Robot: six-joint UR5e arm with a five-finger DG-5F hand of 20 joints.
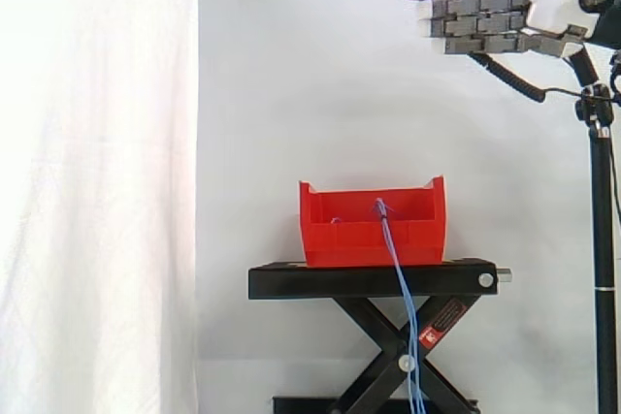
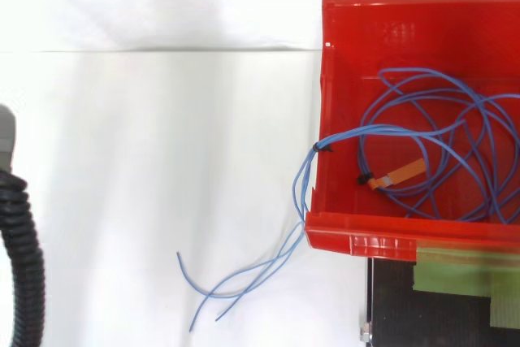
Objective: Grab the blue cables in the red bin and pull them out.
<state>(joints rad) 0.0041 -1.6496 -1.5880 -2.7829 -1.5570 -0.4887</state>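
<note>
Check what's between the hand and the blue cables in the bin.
Nothing. The side view shows only bare white wall between the open hand and the blue cables in the red bin.

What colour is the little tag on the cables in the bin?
Orange; the tag shows best in the top view.

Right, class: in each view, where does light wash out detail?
Side view: the curtain at left is blown out and the wall is greyer behind the red bin. Top view: the white ground is brightest at the top and shaded below, with pale glare on the bin's near rim.
</note>
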